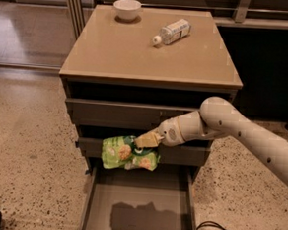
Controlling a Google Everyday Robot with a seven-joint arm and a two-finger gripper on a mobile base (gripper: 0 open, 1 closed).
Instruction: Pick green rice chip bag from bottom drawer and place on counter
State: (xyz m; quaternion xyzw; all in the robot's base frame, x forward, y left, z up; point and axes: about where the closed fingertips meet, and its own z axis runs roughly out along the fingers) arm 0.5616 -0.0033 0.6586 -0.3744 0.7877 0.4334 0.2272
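Camera view: the bottom drawer (169, 208) stands pulled out directly below the gripper (144, 141). The gripper is clamped on the upper edge of the green rice chip bag (125, 154), which hangs just beneath it, above the drawer floor. Higher and beyond the gripper lies the counter (138, 57), carrying a bottle (172, 32) and a bowl (127, 8).

The cream gripper (146, 140) pinches the top of the green rice chip bag (124, 154), printed with pale round chips, above the grey bottom drawer (173, 198); the tabletop (138, 52) is tan.
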